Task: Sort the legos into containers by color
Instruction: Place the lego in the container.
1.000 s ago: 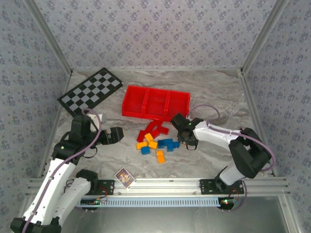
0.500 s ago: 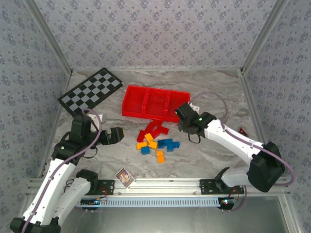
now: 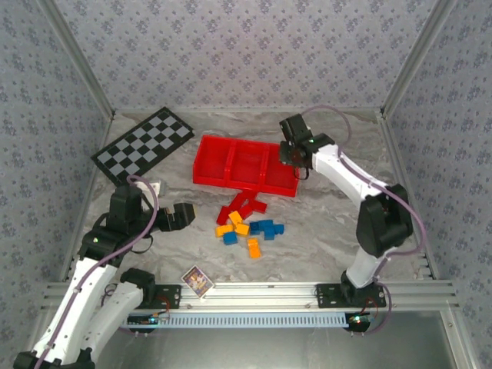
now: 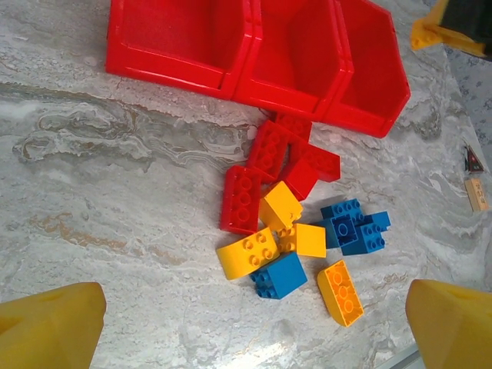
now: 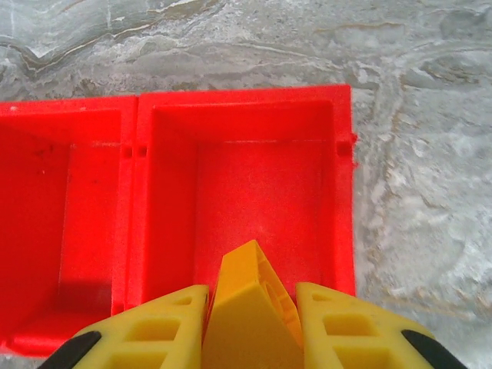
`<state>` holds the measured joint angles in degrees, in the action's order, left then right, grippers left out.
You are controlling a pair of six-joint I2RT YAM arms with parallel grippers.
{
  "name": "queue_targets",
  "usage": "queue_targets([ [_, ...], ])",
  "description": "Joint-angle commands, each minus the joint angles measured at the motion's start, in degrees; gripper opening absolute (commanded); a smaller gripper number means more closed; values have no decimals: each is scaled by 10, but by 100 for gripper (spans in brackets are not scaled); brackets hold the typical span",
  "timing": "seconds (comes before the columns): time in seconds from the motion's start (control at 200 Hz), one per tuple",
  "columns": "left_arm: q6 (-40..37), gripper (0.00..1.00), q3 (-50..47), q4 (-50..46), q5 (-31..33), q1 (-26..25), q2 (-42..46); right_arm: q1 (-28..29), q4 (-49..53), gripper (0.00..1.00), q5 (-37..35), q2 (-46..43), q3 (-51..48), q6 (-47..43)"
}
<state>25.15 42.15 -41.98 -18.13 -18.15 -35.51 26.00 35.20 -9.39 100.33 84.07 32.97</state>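
Marbled tabletop (image 3: 330,223) beneath us: our right gripper (image 3: 295,153) clamps an orange-yellow brick (image 5: 247,304) above the red tray's (image 3: 201,171) right-end compartment (image 5: 265,192); our left gripper (image 3: 183,216) hangs spread wide.

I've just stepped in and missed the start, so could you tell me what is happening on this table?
Two robot arms are sorting toy bricks by colour into a red tray. The right gripper is clamped on a yellow brick and holds it above the tray's right-end compartment, not yet released. All three compartments look empty. The other red, blue and yellow bricks lie in a pile on the table in front of the tray. The left gripper hovers open beside that pile, holding nothing.
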Motion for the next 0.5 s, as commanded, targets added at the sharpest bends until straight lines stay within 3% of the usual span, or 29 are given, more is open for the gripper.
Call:
queue_targets([
  [0.0,5,100,-4,4,10,-4,3,-7,14,25,43,55,56,-28],
  [0.31,3,100,-1,2,9,-5,-14,-12,33,28,78,156,121,-5],
  [0.495,2,100,0,2,9,-4,-20,-12,30,47,71,151,107,-2],
])
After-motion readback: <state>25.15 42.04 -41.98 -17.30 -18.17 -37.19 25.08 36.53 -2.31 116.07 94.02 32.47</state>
